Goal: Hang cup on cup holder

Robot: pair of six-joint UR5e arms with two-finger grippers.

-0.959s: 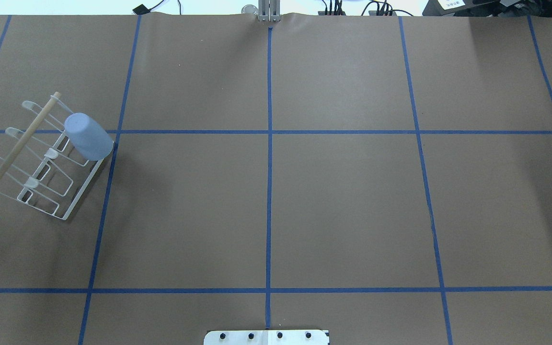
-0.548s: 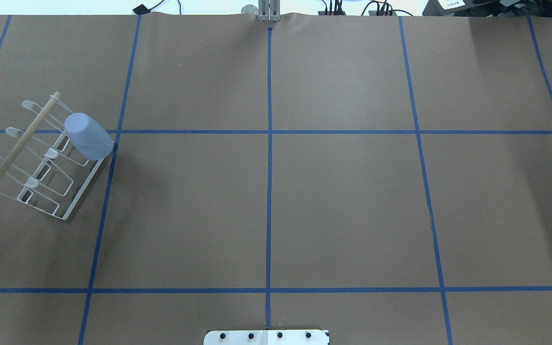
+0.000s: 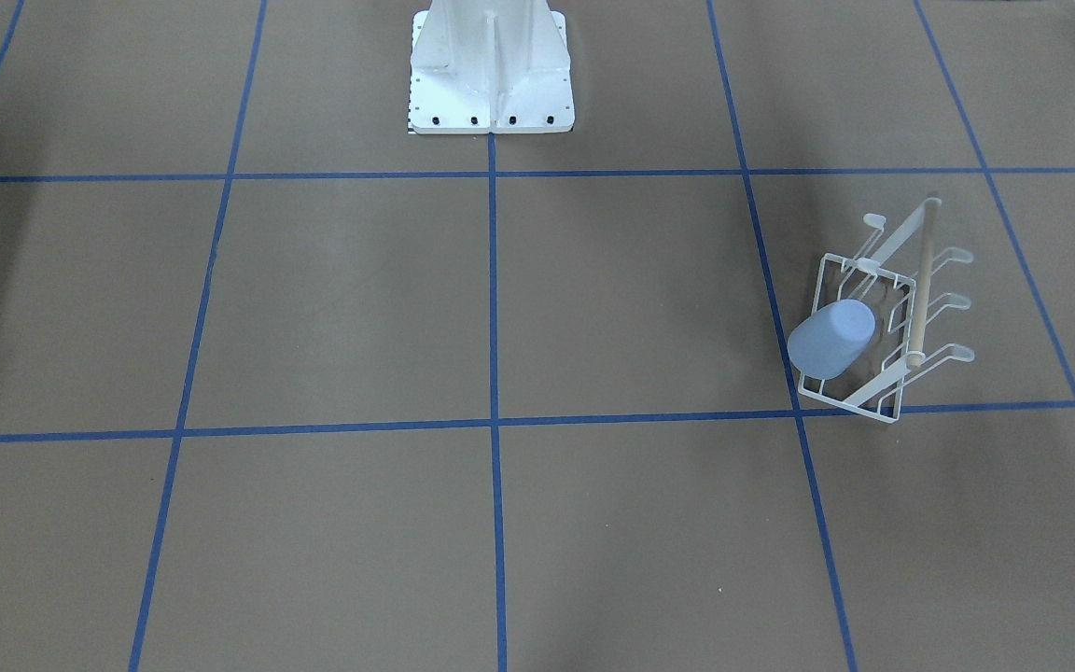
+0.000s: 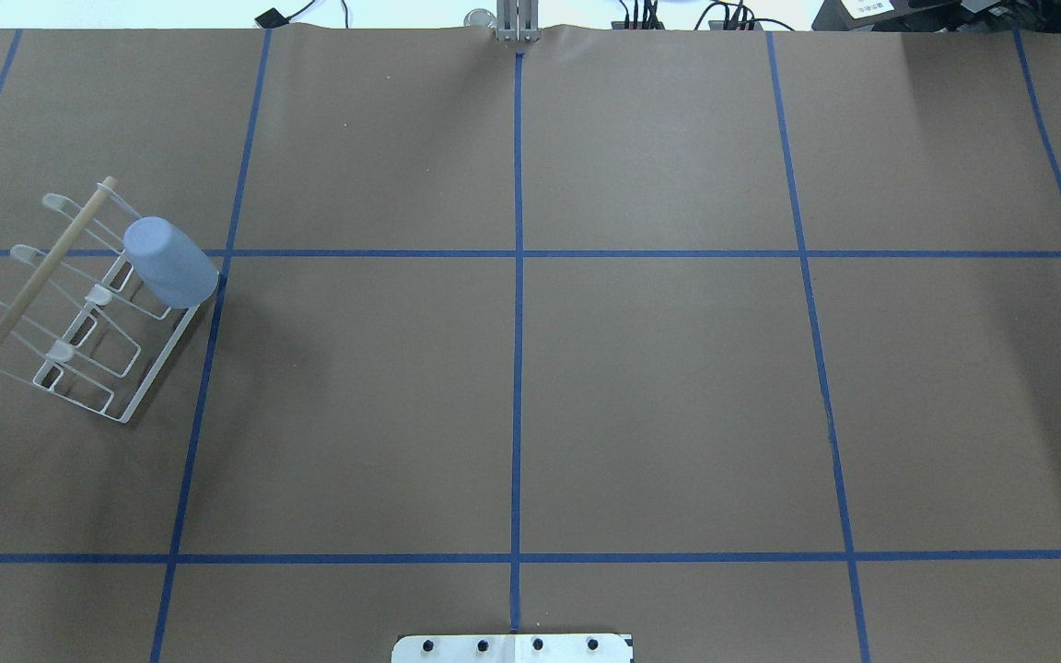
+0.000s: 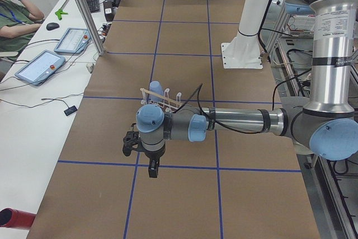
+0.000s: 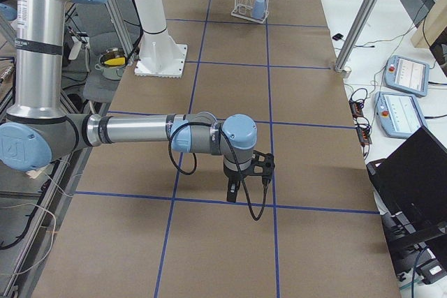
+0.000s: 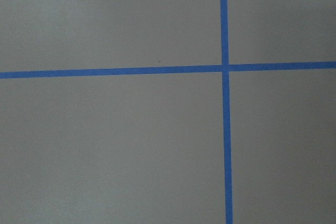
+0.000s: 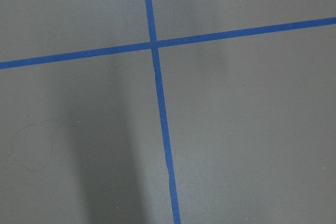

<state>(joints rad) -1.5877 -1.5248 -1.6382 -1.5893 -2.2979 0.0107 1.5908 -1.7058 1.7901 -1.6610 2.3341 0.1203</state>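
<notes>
The light-blue cup (image 4: pixel 170 262) sits upside down, tilted, over a prong at the far corner of the white wire cup holder (image 4: pixel 162 366) on the table's left side. Both also show in the front-facing view: the cup (image 3: pixel 831 341) and the holder (image 3: pixel 917 289). My left gripper (image 5: pixel 152 173) shows only in the exterior left view, pointing down above the table, nearer that camera than the holder (image 5: pixel 168 102). My right gripper (image 6: pixel 232 197) shows only in the exterior right view, far from the cup (image 6: pixel 259 8). Both are open.
Brown table cover with a blue tape grid (image 4: pixel 518 253). White robot base (image 3: pixel 491 75) at the near middle edge. Cables and devices (image 4: pixel 733 18) along the far edge. Tablets (image 5: pixel 39 66) and a person sit beside the table. Both wrist views show only tape crossings.
</notes>
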